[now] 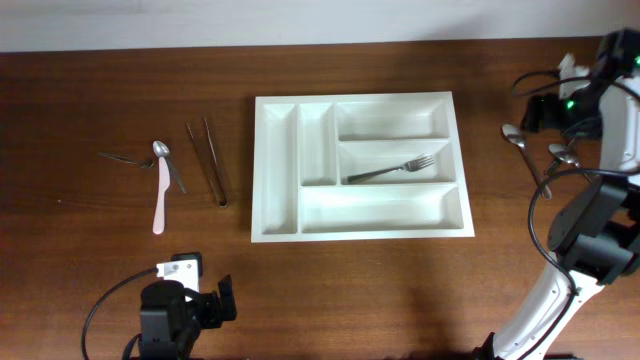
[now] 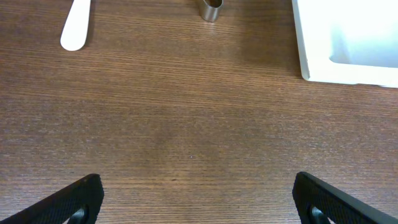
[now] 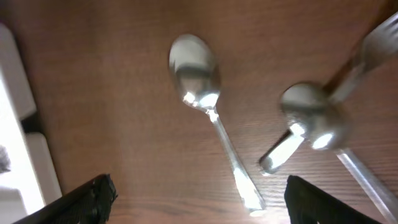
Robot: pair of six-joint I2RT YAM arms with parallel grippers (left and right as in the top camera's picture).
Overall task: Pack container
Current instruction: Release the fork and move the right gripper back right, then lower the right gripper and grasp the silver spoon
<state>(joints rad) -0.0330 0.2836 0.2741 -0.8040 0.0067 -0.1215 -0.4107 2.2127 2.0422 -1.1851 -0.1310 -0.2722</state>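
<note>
Hovering my right fingers (image 3: 93, 196) above spoon (image 3: 196, 81) on worktop (image 1: 100, 260), right of container (image 1: 370, 208); spread apart, nothing between. My left fingers (image 2: 74, 199) wide apart too, empty, over bare wood front-left of container. Container lies mid-worktop, fork (image 1: 392, 170) in its middle long compartment. Tweezers (image 1: 208, 160), pink knife (image 1: 160, 195) to its left.

Shiny silver metal spoon (image 3: 198, 68) lying on dark brown wooden table (image 3: 106, 106) — second, blurred silver spoon (image 3: 309, 115) to its right; white plastic cutlery tray (image 3: 15, 81) at left edge.
</note>
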